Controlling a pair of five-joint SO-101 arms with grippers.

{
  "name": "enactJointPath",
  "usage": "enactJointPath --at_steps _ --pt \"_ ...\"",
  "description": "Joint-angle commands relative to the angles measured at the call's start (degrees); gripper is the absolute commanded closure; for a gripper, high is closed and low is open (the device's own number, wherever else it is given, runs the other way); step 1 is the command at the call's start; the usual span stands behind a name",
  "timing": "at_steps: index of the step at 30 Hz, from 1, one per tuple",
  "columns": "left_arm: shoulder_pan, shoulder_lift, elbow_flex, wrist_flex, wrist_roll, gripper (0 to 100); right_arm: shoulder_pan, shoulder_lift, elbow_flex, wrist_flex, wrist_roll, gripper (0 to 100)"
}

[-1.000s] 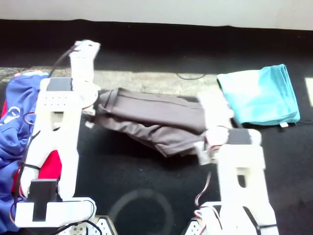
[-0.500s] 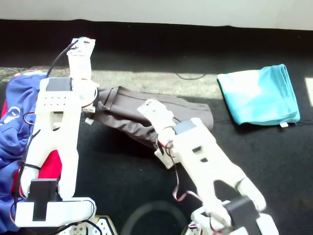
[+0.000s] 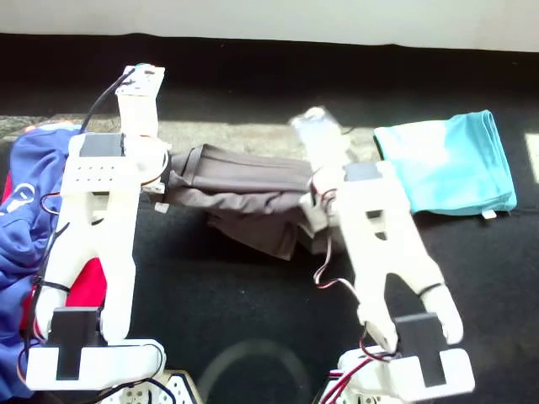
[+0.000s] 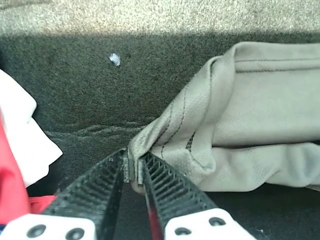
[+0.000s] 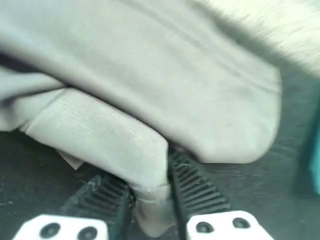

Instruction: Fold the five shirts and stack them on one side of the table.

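A grey shirt [image 3: 244, 194] lies partly folded across the middle of the black table. My left gripper [image 4: 132, 172] is shut on the shirt's left corner [image 4: 137, 147]; in the high view it sits at the shirt's left end [image 3: 164, 181]. My right gripper [image 5: 150, 192] is closing on a fold of the grey shirt [image 5: 150, 110], at the shirt's right end [image 3: 313, 215]. A folded turquoise shirt [image 3: 446, 164] rests at the right side. A blue shirt [image 3: 29, 181] and a red shirt [image 3: 84, 282] are heaped at the left edge.
The black cloth table [image 3: 227, 320] is open in front of the grey shirt. A pale sunlit strip [image 3: 253, 135] runs along the back. White and red fabric [image 4: 17, 150] lies close beside my left gripper.
The right arm swung left over the grey shirt, then back right toward the turquoise shirt, and its gripper is now closing on a fold of the grey shirt's right part. The left arm barely moved.
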Motion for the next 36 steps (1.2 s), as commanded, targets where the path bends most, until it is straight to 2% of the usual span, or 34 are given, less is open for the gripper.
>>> enactJointPath --at_steps 1,3,7,10,14,18,21,24,28,31,33,36 --pt "2.9 -0.5 -4.3 -0.4 0.7 99 4.6 -5.9 -7.0 0.5 -0.4 99.2" --pt "4.2 -0.5 -8.7 1.1 4.6 99 6.9 -6.9 -10.4 0.5 -0.4 99.2" --pt "4.9 -0.5 -21.4 5.9 18.2 99 11.8 -7.2 -20.3 0.5 -0.3 99.2" --pt "5.2 -0.4 -30.0 9.6 25.6 99 15.0 -7.1 -28.3 0.5 -0.2 99.2" --pt "7.3 -0.4 -36.4 14.6 29.5 99 15.9 -7.1 -34.6 3.6 5.6 99.2" --pt "10.2 0.3 -33.5 18.0 31.9 88 13.9 -7.1 -32.0 9.8 10.5 99.2" --pt "11.3 0.3 -25.1 16.3 31.9 82 12.1 -7.1 -25.2 10.9 11.3 99.2" --pt "10.7 0.3 -15.6 12.7 31.8 82 9.8 -7.1 -16.0 9.7 11.4 99.2" --pt "6.5 0.2 -3.3 3.4 31.1 82 8.9 -7.7 -4.1 2.9 11.1 99.2" --pt "5.4 0.2 2.2 -2.1 22.2 81 9.3 -7.7 0.3 1.3 11.3 99.2" --pt "6.2 0.1 3.9 -3.2 16.6 81 11.1 -7.8 0.1 2.9 11.3 99.2" --pt "8.6 -0.3 4.8 -3.1 12.0 81 15.4 -7.8 -2.2 7.7 11.3 99.2"
